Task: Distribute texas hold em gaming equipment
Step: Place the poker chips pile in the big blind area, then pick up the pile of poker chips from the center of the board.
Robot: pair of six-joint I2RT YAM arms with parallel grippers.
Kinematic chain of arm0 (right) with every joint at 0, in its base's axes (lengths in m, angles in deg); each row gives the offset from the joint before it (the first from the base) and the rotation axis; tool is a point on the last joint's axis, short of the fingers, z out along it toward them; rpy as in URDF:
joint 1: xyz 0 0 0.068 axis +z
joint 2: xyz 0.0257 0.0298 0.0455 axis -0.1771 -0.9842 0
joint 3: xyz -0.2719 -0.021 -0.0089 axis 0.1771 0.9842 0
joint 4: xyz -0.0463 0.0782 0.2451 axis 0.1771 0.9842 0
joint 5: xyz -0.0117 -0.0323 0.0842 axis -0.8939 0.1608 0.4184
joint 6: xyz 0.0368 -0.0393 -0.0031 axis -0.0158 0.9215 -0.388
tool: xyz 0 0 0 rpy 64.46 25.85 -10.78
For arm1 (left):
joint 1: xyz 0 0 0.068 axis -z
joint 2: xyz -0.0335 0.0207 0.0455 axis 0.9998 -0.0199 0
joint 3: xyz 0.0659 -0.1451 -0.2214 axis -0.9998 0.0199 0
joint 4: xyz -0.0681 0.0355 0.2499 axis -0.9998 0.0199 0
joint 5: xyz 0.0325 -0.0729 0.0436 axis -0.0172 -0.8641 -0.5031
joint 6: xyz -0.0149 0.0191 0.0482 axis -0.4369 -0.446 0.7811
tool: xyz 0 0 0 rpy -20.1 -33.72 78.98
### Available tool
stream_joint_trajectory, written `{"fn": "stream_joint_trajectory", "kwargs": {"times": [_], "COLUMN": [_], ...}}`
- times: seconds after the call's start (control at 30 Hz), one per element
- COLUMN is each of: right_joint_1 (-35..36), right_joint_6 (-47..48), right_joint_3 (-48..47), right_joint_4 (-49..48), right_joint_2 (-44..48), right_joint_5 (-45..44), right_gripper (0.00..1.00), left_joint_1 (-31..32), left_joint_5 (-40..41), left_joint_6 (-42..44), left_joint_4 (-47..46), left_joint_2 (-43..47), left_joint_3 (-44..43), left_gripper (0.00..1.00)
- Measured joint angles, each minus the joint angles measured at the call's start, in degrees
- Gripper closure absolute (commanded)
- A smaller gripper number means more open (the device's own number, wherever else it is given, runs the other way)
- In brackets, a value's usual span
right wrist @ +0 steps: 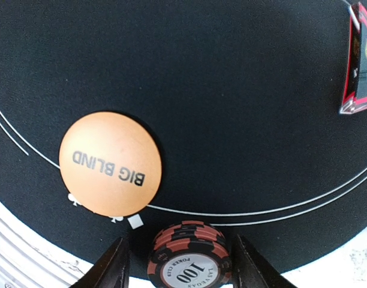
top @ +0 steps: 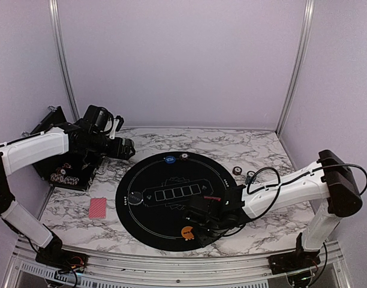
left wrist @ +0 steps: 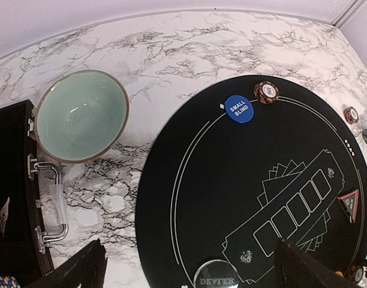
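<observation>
The right hand (right wrist: 180,249) hangs low over the near rim of the round black mat (right wrist: 231,90). Its two fingers (right wrist: 108,267) are apart, with a short stack of red-and-black striped poker chips (right wrist: 189,264) standing between them. A strip of mat shows between the stack and the finger nearer the orange disc. On the other side the gap is too slight to tell touching from apart. The frame edge cuts into the top of the stack, and from above the hand covers it entirely. Just ahead of that hand the orange disc (right wrist: 110,163), lettered BIG BLIND, lies flat across the mat's white line. Farther ahead and off to one side, the red triangle marker (right wrist: 357,60) is cut by the frame edge, its print unreadable. The left hand (left wrist: 188,258) hovers with fingers wide apart and nothing between them, and only their dark tips are in view. Beneath it a clear dealer button (left wrist: 216,277) is half cut off. Ahead of it lie a blue disc (left wrist: 238,109) marked SMALL BLIND and, just beside that, a single chip (left wrist: 266,92). Loose chips (left wrist: 351,114) lie on the marble tabletop (left wrist: 171,48) by the picture's edge. A teal bowl (left wrist: 81,117) stands beside a black case (left wrist: 9,180) that is mostly out of frame. A red-backed card (top: 98,207), seen only from above, lies well behind the left hand.
</observation>
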Motion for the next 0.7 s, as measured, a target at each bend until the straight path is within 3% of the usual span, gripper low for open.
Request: {"fn": "stream_joint_trajectory", "kwargs": {"times": [0.43, 0.7], "right_joint_1": [-1.9, -9.6], "right_joint_6": [2.6, 7.1], "right_joint_3": [-1.6, -4.2], "right_joint_4": [2.5, 4.1], "right_joint_2": [1.1, 5.8], "right_joint_5": [0.0, -0.3], "right_gripper": [0.41, 0.41], "left_joint_1": [0.0, 0.0], "left_joint_5": [0.0, 0.0], "left_joint_6": [0.2, 0.2], "left_joint_4": [0.1, 0.1], "left_joint_2": [-0.8, -0.9], "left_joint_3": [0.0, 0.0], "left_gripper": [0.01, 0.01]}}
